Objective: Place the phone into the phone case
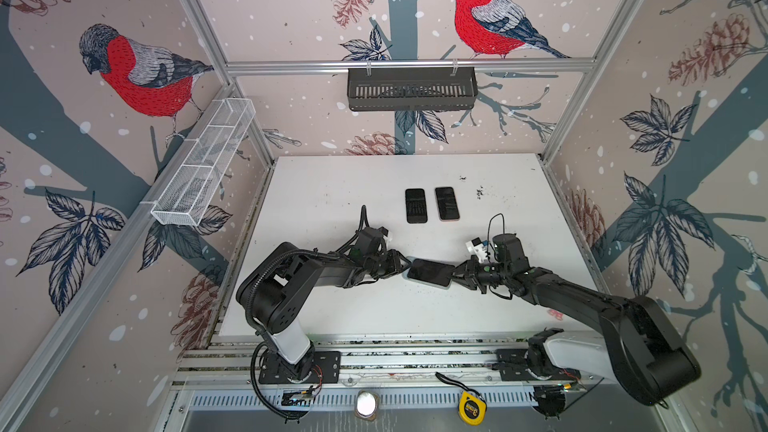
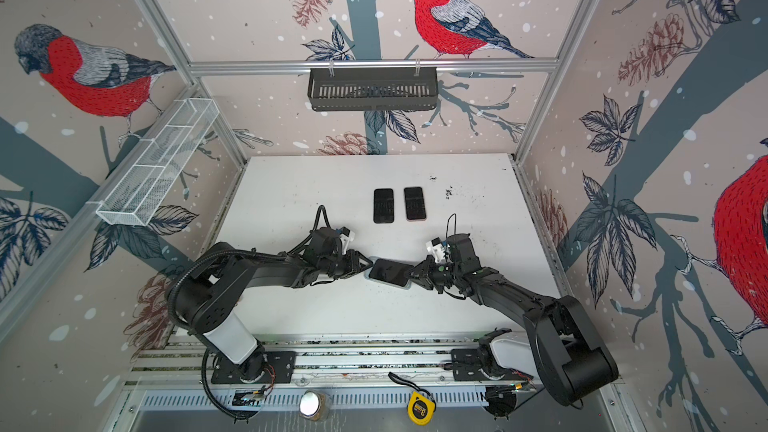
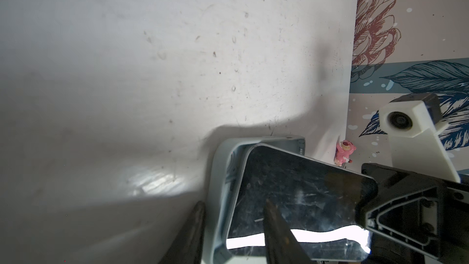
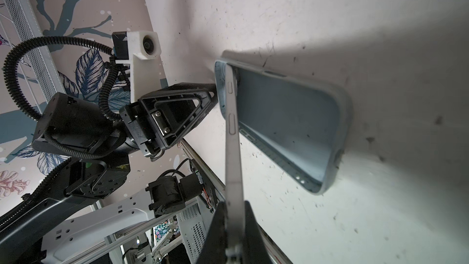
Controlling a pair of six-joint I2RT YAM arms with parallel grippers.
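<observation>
A dark-screened phone (image 1: 430, 272) (image 2: 390, 272) lies tilted over a pale blue phone case (image 1: 428, 285) (image 2: 371, 276) on the white table in both top views. My right gripper (image 1: 455, 274) (image 4: 234, 203) is shut on the phone's (image 4: 233, 148) right end and holds that end above the case (image 4: 291, 123). The phone's left end sits inside the case's left rim. My left gripper (image 1: 405, 268) (image 3: 233, 201) is part open around that left end. One of its fingers (image 3: 193, 224) is outside the case wall (image 3: 220, 173) and the other rests on the phone's screen (image 3: 299, 194).
Two more dark phones (image 1: 416, 205) (image 1: 447, 203) lie side by side further back. A black basket (image 1: 411, 89) hangs on the back rail and a white wire basket (image 1: 203, 164) on the left wall. A small pink figure (image 3: 344, 152) is near the table's right edge.
</observation>
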